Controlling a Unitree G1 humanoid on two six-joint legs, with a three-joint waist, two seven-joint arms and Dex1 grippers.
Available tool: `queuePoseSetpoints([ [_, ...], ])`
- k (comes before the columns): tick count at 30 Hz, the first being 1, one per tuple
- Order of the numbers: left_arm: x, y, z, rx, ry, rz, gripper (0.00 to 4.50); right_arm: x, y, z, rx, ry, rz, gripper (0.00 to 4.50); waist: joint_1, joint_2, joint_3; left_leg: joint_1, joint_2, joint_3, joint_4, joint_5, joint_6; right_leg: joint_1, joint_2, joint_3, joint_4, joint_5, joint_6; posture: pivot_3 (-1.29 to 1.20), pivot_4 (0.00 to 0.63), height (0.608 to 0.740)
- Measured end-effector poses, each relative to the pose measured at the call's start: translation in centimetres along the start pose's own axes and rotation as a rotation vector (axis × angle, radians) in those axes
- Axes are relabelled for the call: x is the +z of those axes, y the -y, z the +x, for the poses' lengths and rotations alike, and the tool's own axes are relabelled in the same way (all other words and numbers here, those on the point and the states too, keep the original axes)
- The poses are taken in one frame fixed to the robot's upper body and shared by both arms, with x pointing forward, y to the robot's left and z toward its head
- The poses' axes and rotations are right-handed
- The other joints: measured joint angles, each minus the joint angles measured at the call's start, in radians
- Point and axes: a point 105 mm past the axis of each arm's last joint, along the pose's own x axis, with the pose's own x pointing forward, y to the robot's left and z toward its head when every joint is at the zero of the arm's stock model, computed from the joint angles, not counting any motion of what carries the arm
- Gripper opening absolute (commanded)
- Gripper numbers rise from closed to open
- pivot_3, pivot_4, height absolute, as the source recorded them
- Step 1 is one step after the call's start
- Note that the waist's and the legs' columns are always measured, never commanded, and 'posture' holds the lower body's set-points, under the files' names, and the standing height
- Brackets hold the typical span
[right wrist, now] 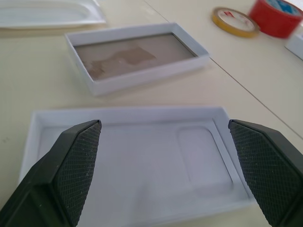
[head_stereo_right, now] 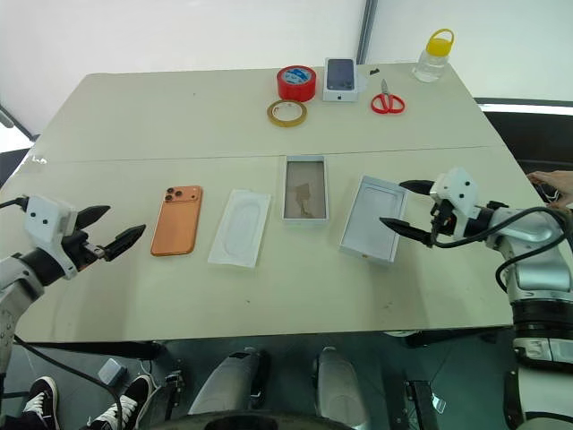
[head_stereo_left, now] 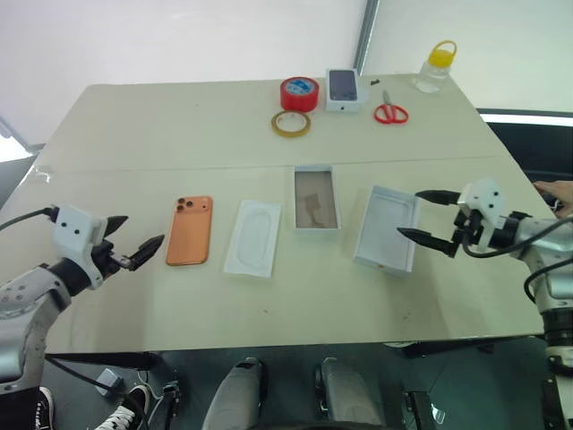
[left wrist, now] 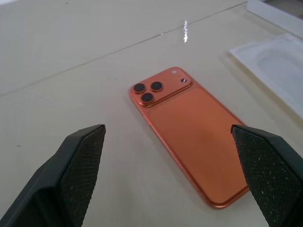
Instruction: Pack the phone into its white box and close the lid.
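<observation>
Phone (head_stereo_left: 189, 230) lies back up at the left middle of the head view, flat on the beige table (head_stereo_left: 269, 309), its three-lens cluster at the far corner; its smooth orange shell bears no writing that can be read. Just left of it hovers the left gripper (head_stereo_left: 132, 240), jaws wide apart and holding nothing, with bare tabletop all round. To the phone's right comes a thin white insert sheet (head_stereo_left: 252, 236) with a rounded-rectangle outline, then the white box (head_stereo_left: 316, 197), a shallow tray with low walls and a brownish floor, empty. Right of that the lid (head_stereo_left: 386, 227) lies inside up, tilted a little, plain white with a rounded recess. The right gripper (head_stereo_left: 428, 217) spreads its textured black fingers over the lid's right edge, gripping nothing. All four pieces lie apart in a row. Farther back, upper centre, lie a yellowish tape ring (head_stereo_left: 291, 123), a red tape roll (head_stereo_left: 299, 93), a small white box picturing a dark phone (head_stereo_left: 346, 89), red scissors (head_stereo_left: 390, 112) and a yellow-capped bottle (head_stereo_left: 435, 65).
</observation>
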Motion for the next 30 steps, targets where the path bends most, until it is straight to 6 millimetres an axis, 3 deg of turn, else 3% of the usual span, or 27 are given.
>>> queuePoseSetpoints([
  [5,0.5,4.5,3.8,-0.174,-0.032,-0.215,4.44,3.7,-1.8,3.9,0.133,0.087,-0.072,4.49,-0.001,-0.001,0.000,-0.001,0.000,-0.001,0.001,0.000,0.000,0.000,0.000,-0.001,0.000,0.000,0.000,0.00,0.150,0.740],
  [11,0.0,7.5,6.0,-0.224,-0.082,-0.391,4.44,4.2,-2.7,4.9,0.173,0.099,-0.079,4.49,0.002,-0.001,0.000,-0.001,0.000,-0.001,0.003,0.000,0.000,0.000,0.001,-0.001,0.000,0.000,0.000,0.00,0.150,0.740],
  [20,-1.5,8.4,7.2,-0.175,-0.188,-0.519,4.44,4.1,-2.4,5.0,0.147,0.098,-0.101,4.49,0.000,-0.001,0.000,-0.001,0.000,-0.001,0.003,0.000,0.000,0.000,0.001,-0.001,0.001,0.000,0.000,0.00,0.150,0.740],
  [30,-1.2,8.9,8.5,-0.204,-0.171,-0.675,4.44,4.2,-2.2,5.3,0.119,0.110,-0.114,4.49,0.001,-0.001,0.000,-0.001,0.000,-0.001,0.004,0.000,-0.001,0.001,0.001,-0.001,0.001,0.000,0.001,0.00,0.150,0.740],
])
